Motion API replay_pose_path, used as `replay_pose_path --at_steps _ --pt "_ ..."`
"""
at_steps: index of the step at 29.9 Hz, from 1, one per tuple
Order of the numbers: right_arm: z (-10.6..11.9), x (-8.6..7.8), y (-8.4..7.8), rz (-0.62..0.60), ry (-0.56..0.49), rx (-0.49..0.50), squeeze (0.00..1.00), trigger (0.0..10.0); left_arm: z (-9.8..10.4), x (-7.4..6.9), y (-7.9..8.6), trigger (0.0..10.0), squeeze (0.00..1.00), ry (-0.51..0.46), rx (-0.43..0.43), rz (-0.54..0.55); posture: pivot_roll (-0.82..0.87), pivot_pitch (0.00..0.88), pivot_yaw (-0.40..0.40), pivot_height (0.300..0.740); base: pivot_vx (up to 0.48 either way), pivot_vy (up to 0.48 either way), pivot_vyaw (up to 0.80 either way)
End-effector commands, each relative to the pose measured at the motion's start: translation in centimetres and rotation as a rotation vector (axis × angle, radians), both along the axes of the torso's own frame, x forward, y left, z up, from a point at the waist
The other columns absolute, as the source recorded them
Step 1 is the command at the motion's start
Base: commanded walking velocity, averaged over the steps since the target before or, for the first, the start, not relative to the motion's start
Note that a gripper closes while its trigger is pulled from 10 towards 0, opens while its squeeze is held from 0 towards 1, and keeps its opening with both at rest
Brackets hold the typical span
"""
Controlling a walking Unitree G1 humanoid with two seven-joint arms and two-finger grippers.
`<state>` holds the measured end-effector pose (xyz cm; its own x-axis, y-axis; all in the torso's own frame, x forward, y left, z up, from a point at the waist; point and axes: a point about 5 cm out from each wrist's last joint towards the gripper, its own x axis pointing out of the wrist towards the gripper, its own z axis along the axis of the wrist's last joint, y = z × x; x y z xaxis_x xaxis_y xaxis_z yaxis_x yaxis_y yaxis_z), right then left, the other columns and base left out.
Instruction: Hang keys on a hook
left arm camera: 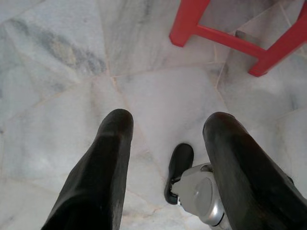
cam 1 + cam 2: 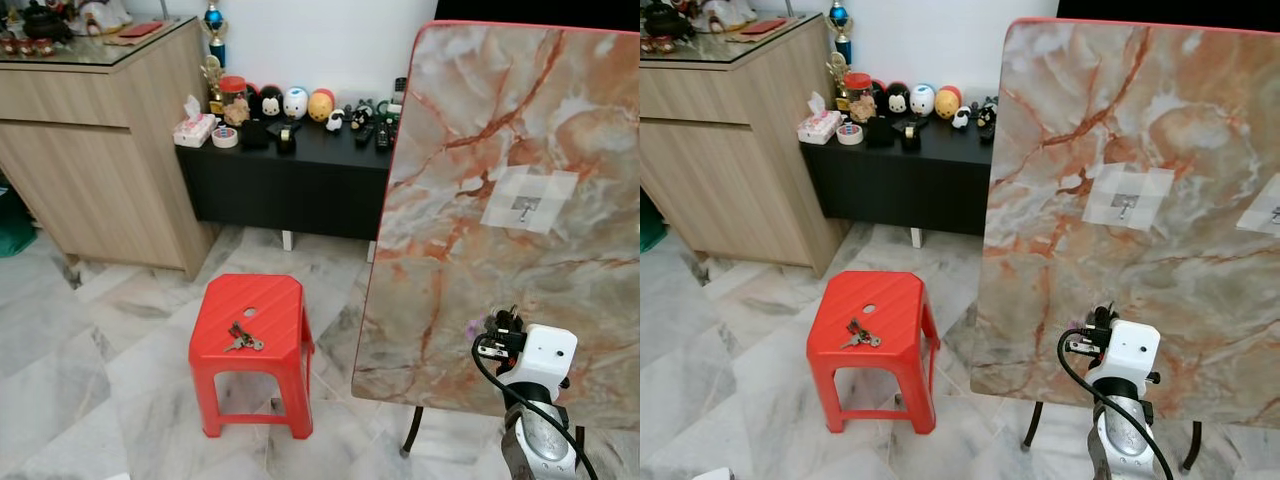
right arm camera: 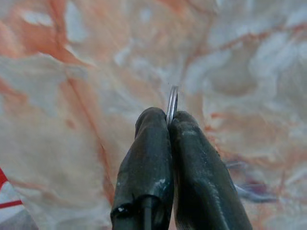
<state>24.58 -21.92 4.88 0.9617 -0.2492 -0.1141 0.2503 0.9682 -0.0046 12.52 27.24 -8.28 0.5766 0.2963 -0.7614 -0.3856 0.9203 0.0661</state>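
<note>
A small metal hook (image 2: 525, 207) is taped onto an upright marble-patterned board (image 2: 470, 130). My right gripper (image 3: 169, 117) is shut on a thin metal key ring (image 3: 172, 98), held close in front of the board's lower part, well below the hook. In the left eye view that gripper (image 2: 503, 325) sits just ahead of its white wrist. A second bunch of keys (image 2: 243, 339) lies on top of a red plastic stool (image 2: 270, 300). My left gripper (image 1: 168, 124) hangs open above the marble floor beside the stool's legs, holding nothing.
The board stands on dark legs (image 2: 411, 432) to the stool's right. Behind are a low black cabinet (image 2: 290, 175) with figurines, tape and remotes, and a wooden sideboard (image 2: 90, 150) at the left. Another taped patch (image 2: 1265, 210) sits near the board's right edge.
</note>
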Motion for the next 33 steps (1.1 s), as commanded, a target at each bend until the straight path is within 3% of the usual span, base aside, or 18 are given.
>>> replay_pose_path --at_steps 1,11,25,33 --pt "-0.5 -0.4 -0.7 -0.016 0.023 -0.01 0.0 10.0 -0.2 -0.1 -0.5 10.0 0.0 0.017 -0.011 -0.012 0.01 0.0 -0.028 0.74 0.259 0.0 0.0" --pt "-0.4 -1.5 -1.4 -0.026 0.029 -0.044 0.0 10.0 -0.2 0.0 -0.5 10.0 0.0 0.007 -0.007 -0.016 0.01 0.0 -0.032 0.74 0.264 0.0 0.0" --pt "0.6 -1.5 -0.5 -0.042 -0.014 -0.033 0.0 10.0 -0.3 0.0 -0.9 10.0 0.0 0.009 -0.015 -0.031 0.0 0.0 -0.033 0.74 0.0 0.0 0.0" --pt "2.1 -1.2 -2.2 -0.22 -0.069 -0.081 0.0 10.0 -0.3 -0.7 -0.1 10.0 0.0 0.022 -0.009 -0.026 0.01 0.0 -0.032 0.74 0.0 0.0 0.0"
